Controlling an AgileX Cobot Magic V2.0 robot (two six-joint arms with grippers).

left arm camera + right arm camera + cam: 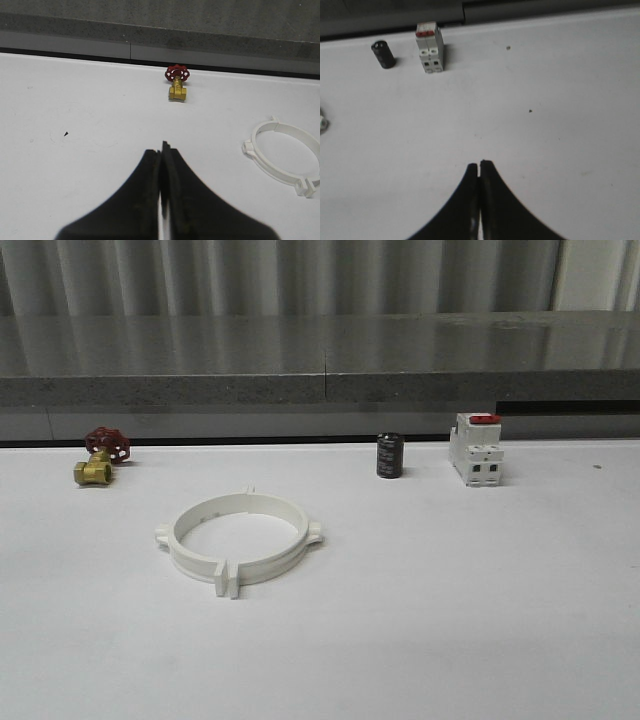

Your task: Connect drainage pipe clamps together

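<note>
White plastic half-ring clamps lie joined on the desk; left gripper and right gripper hover pressed together, empty.

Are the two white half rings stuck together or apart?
Together, it seems. The drainage pipe clamps lie as one closed ring on the table, end tabs side by side at the front.

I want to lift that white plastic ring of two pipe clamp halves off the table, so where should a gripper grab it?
Probably the paired flat tabs at the near seam of the white plastic clamp ring, coming straight down. The ring lies flat and the tabs jut outward there, giving narrow faces a gripper could pinch.
</note>
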